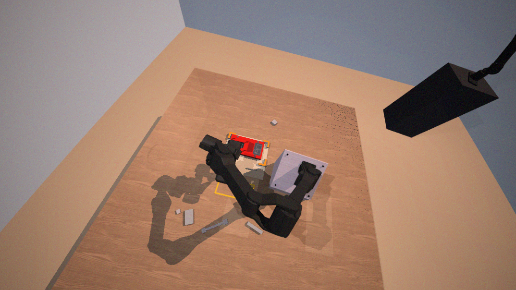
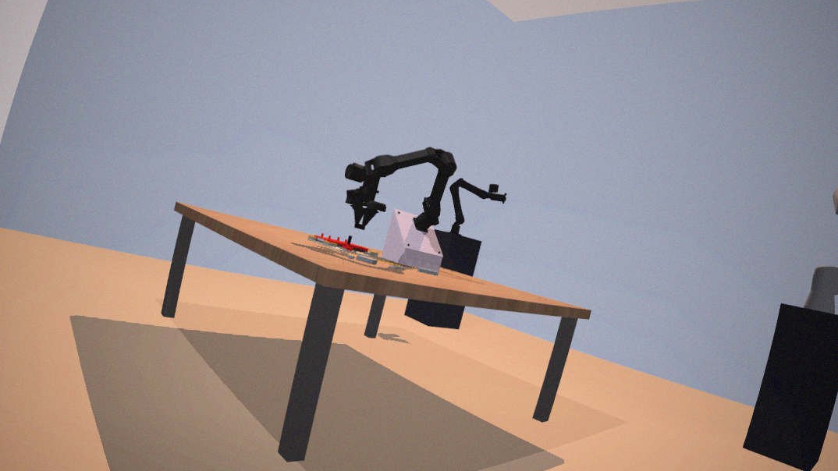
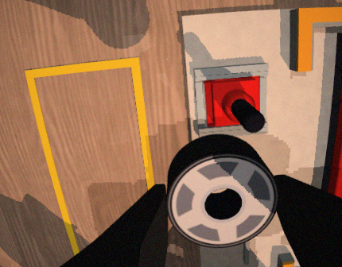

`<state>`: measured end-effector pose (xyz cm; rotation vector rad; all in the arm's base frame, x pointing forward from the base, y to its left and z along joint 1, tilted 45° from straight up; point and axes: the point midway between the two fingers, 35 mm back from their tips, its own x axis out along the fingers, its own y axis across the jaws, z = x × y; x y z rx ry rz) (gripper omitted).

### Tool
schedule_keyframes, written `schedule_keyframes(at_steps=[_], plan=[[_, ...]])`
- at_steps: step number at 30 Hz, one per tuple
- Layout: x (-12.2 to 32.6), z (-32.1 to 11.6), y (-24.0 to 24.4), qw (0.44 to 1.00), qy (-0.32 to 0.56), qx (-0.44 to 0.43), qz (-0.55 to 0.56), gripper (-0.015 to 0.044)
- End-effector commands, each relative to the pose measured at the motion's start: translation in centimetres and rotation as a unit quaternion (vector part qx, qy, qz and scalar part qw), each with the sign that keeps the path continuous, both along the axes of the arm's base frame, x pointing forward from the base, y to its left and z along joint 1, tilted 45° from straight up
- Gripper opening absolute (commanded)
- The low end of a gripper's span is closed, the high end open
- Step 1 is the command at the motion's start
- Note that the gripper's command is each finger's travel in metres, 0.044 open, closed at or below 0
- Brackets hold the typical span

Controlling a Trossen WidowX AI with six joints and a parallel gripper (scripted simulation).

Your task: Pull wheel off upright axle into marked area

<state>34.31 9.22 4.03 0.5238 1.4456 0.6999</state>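
The two black fingers pinch the wheel (image 3: 222, 200) by its dark rim, one on each side, holding it in the air above the middle of the desk (image 1: 213, 92). The wheel shows a pale grey face with darker curved slots around a black centre hole. It is clear of the black upright axle (image 3: 247, 116), which stands in a red socket (image 3: 218, 101) with a grey frame on the cream board (image 3: 231, 35). The yellow marked area (image 3: 85, 130) lies beside the board on the wood.
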Motion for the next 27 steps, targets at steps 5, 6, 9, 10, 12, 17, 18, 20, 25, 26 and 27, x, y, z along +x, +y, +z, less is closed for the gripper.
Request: schedule_keyframes(at_steps=[5,6,9,10,12,17,18,20,25,26,27], plan=[[-1.8,2.2,1.8,1.000,-0.001,0.000,0.000,0.0000],[-2.0,2.4,2.0,1.000,-0.001,0.000,0.000,0.0000],[-2.7,3.1,2.6,1.000,-0.001,0.000,0.000,0.0000],[-3.0,3.3,2.8,1.000,-0.001,0.000,0.000,0.0000],[-3.4,3.8,3.2,1.000,-0.001,0.000,0.001,0.0000],[-4.7,4.8,4.0,1.000,-0.001,0.001,0.001,0.0000],[-4.9,5.0,4.2,1.000,-0.001,0.002,0.001,0.0000],[-5.4,5.4,4.5,1.000,-0.002,0.002,0.001,0.0000],[-5.8,5.6,4.8,1.000,-0.002,0.003,0.001,0.0000],[-5.8,5.5,4.9,1.000,-0.002,0.003,0.001,0.0000],[-5.8,5.4,5.0,1.000,-0.002,0.003,0.001,0.0000]])
